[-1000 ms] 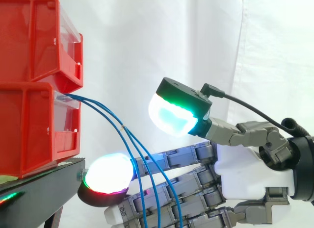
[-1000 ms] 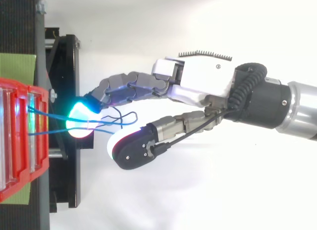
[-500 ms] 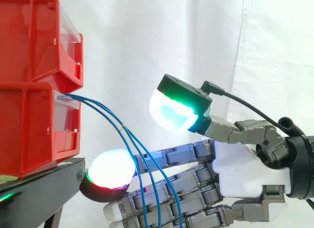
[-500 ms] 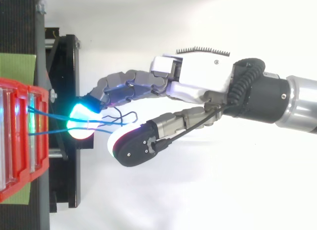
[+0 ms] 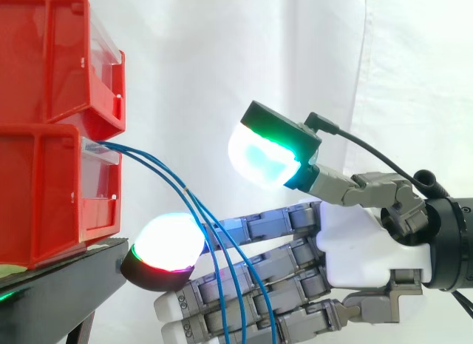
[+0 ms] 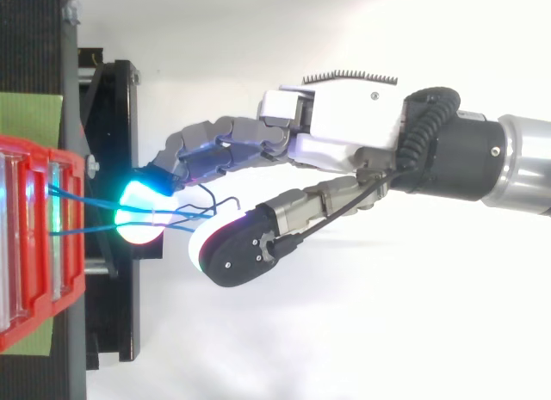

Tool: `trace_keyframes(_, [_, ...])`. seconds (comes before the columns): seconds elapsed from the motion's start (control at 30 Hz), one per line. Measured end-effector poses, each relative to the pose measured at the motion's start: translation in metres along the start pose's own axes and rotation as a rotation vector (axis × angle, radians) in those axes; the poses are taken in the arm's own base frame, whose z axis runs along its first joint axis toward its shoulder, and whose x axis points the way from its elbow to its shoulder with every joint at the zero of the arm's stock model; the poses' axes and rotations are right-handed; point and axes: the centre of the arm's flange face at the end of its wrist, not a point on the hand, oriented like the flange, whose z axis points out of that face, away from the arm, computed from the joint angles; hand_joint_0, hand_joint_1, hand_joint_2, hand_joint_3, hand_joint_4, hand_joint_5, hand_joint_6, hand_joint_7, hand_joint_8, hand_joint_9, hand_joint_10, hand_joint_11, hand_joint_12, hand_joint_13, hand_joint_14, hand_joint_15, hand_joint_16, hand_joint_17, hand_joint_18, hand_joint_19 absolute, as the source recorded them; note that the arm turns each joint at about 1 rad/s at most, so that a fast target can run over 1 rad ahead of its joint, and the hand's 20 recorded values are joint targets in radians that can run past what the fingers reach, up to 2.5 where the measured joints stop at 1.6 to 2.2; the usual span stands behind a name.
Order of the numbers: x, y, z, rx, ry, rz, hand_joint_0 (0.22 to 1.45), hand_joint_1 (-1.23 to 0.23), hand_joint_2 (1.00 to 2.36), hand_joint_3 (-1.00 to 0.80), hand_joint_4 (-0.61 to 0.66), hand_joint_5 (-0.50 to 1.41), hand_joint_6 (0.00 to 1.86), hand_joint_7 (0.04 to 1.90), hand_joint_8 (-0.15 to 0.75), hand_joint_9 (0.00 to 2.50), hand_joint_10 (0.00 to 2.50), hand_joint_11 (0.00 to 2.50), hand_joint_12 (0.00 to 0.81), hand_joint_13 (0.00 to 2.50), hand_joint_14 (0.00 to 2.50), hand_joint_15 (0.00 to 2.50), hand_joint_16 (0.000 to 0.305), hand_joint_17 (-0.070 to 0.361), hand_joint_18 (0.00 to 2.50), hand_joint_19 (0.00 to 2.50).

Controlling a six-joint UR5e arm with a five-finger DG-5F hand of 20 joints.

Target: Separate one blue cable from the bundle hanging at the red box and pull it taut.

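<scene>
Pale robot hand [image 5: 366,248] sits against thin blue cables [image 5: 159,169] hanging from the red plastic box [image 5: 44,189], fingers [image 5: 270,226] partly bent, holding nothing. Best wedge one fingertip behind a single strand.

We record bright, even light in both views. The white curtain [image 5: 222,48] is nearly washed out. Glowing fingertips [image 5: 168,242] throw green onto the black stand [image 5: 59,285]; shadows are faint.

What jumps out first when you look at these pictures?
The robot's hand on the right, open, with big glowing fingertips. Next come the thin blue cables, drooping from the lower of the red bins on the left and passing in front of the fingers in the side view.
</scene>
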Motion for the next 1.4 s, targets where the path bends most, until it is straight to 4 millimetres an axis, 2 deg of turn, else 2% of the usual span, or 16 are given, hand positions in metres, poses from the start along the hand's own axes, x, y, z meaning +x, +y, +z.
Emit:
trace_keyframes(0.2, [0.0, 0.003, 0.002, -0.007, 0.001, 0.001, 0.58, -0.7, 1.01, -0.41, 0.33, -0.14, 0.5, 1.0, 0.326, 0.56, 0.0, 0.06, 0.324, 0.34, 0.0, 0.0, 0.036, 0.081, 0.26, 0.0])
trace_keyframes(0.37, [-0.001, 0.006, 0.001, -0.009, 0.005, 0.001, 0.6, -0.73, 1.01, -0.38, 0.28, -0.13, 0.5, 1.14, 0.328, 0.58, 0.0, 0.07, 0.323, 0.35, 0.0, 0.0, 0.035, 0.08, 0.27, 0.0])
trace_keyframes(0.5, [-0.001, 0.008, 0.001, -0.007, 0.006, 0.001, 0.6, -0.71, 1.01, -0.35, 0.23, -0.12, 0.5, 1.3, 0.328, 0.59, 0.0, 0.1, 0.32, 0.36, 0.0, 0.0, 0.035, 0.079, 0.28, 0.0])
trace_keyframes(0.6, [-0.001, 0.01, 0.001, -0.008, 0.006, 0.001, 0.6, -0.68, 1.01, -0.35, 0.23, -0.11, 0.5, 1.36, 0.33, 0.6, 0.0, 0.1, 0.32, 0.36, 0.0, 0.0, 0.035, 0.079, 0.28, 0.0])
trace_keyframes(1.03, [-0.004, 0.019, -0.001, 0.006, 0.004, -0.003, 0.56, -0.63, 1.01, -0.43, 0.26, -0.13, 0.5, 1.19, 0.334, 0.59, 0.0, 0.12, 0.326, 0.35, 0.0, 0.0, 0.036, 0.081, 0.27, 0.0])
trace_keyframes(1.4, [-0.005, 0.001, 0.003, 0.011, -0.006, -0.003, 0.55, -0.63, 1.01, -0.43, 0.27, -0.13, 0.5, 1.16, 0.335, 0.59, 0.0, 0.11, 0.328, 0.35, 0.0, 0.0, 0.036, 0.081, 0.27, 0.0])
